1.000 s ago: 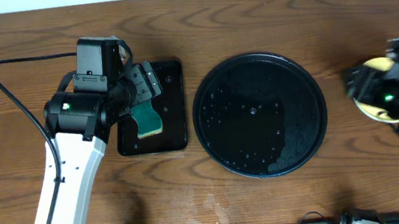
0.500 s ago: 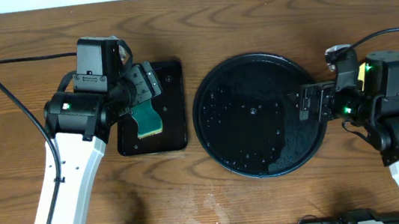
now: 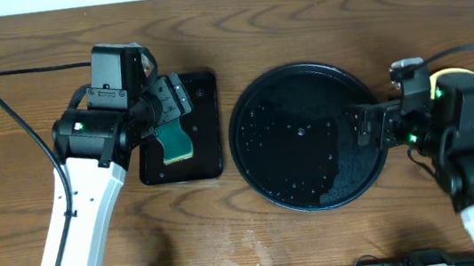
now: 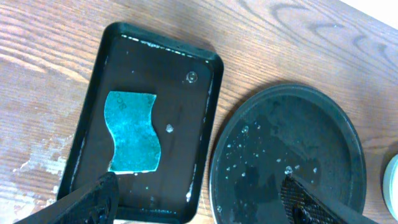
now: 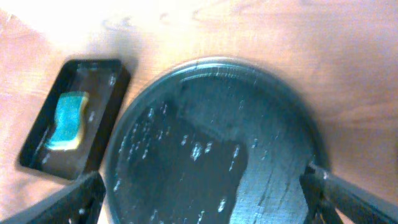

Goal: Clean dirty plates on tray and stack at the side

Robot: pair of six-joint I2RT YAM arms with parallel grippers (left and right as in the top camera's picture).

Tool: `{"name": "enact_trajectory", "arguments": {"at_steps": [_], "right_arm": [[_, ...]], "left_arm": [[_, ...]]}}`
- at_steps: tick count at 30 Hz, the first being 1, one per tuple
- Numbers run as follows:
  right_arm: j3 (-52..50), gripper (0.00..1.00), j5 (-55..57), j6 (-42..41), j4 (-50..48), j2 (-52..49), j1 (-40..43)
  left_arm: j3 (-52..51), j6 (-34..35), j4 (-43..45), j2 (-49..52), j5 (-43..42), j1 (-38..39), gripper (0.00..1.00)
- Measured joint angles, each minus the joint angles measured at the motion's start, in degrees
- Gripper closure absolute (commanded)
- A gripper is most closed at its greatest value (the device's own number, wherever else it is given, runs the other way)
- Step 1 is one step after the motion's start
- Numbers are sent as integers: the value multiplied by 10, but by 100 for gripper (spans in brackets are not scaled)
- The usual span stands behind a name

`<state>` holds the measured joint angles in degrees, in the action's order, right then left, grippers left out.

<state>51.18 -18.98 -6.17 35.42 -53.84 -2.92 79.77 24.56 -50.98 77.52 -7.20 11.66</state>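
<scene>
The large round black tray (image 3: 291,100) is wet and holds no plates; it also shows in the left wrist view (image 4: 298,124) and the right wrist view (image 5: 205,106). A pale yellow plate (image 3: 471,79) lies on the table at the far right, mostly hidden by my right arm. A pale plate edge (image 4: 393,186) shows in the left wrist view. No blue plates are in view. My right gripper (image 3: 364,126) (image 5: 202,180) is open and empty over the tray's right rim. My left gripper (image 3: 174,100) (image 4: 199,186) is open and empty above the rectangular tray.
A small rectangular black tray (image 3: 201,88) left of the round tray holds a green sponge (image 3: 176,144), also in the left wrist view (image 4: 132,130) and the right wrist view (image 5: 67,118). A black cable (image 3: 10,105) trails from the left arm.
My right arm has swung left from the plate at the far right until its open gripper is over the round tray's right rim. The left arm has not moved.
</scene>
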Motion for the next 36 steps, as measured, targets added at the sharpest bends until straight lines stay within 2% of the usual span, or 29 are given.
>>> {"name": "enact_trajectory", "arguments": {"at_steps": [4,11,17,28,36], "right_arm": [[-105,1,14,18,-87,113,0],[-250,1,23,55,-99,374,0],[-335,1,31,91,-119,502,0],[-488,1,35,108,-313,532,0],[-507,1,36,108,-327,532,0]], "left_arm": [[0,0,0,0,0,0,16],[0,0,0,0,0,0,16],[0,0,0,0,0,0,16],[0,0,0,0,0,0,16],[0,0,0,0,0,0,16]]}}
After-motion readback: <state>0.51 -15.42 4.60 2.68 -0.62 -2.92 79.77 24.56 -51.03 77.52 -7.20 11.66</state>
